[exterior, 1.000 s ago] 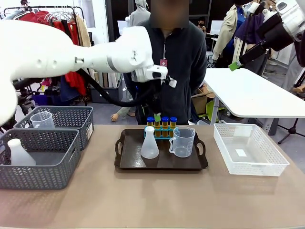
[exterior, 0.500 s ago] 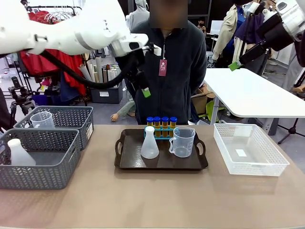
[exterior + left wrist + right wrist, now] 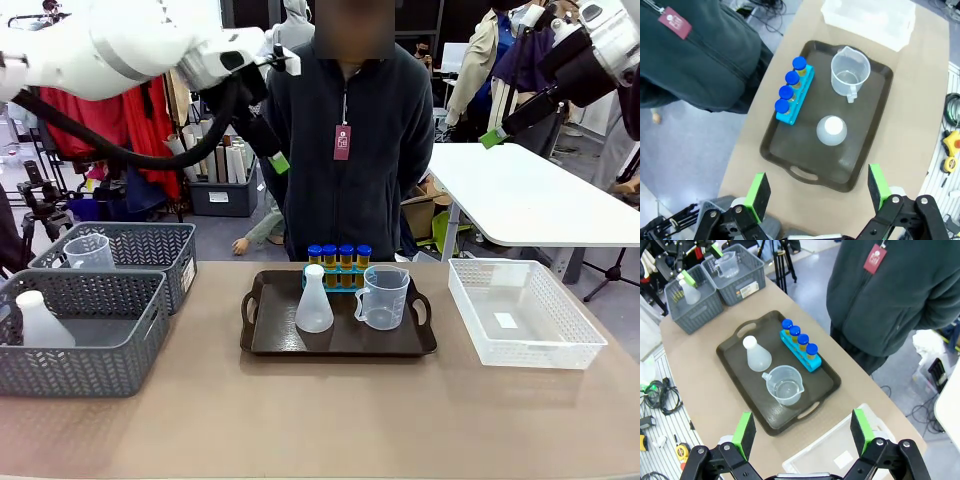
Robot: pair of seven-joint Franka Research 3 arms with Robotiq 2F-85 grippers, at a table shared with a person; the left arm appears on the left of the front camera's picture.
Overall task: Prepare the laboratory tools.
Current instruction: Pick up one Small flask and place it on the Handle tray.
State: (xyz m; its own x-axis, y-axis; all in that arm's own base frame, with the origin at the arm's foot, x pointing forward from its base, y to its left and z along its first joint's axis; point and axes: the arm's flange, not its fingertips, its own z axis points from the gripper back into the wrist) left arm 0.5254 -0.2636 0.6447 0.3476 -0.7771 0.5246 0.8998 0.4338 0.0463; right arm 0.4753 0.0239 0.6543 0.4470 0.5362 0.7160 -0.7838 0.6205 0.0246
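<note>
Front view is showing the brown table nearest the camera, with a dark tray sitting at its middle. On the tray, the white conical flask is standing upright at the near left and the clear measuring beaker just beside it at the near right, handle turned toward the flask. Behind them, along the tray's far edge, four amber tubes with blue caps are standing in a row in a blue rack. Two grey mesh baskets are sitting at the left of the table, the nearer one holding another flask, the farther one another beaker. A white lattice basket is lying at the right, well apart from the tray.

Beyond the table a person in a dark fleece is standing. The left gripper is hanging high above the table, a little left of its middle; in the left wrist view its green-padded fingers are standing wide apart with nothing between them. The right gripper is raised at the far upper right; in the right wrist view its fingers are likewise spread wide and holding nothing.
</note>
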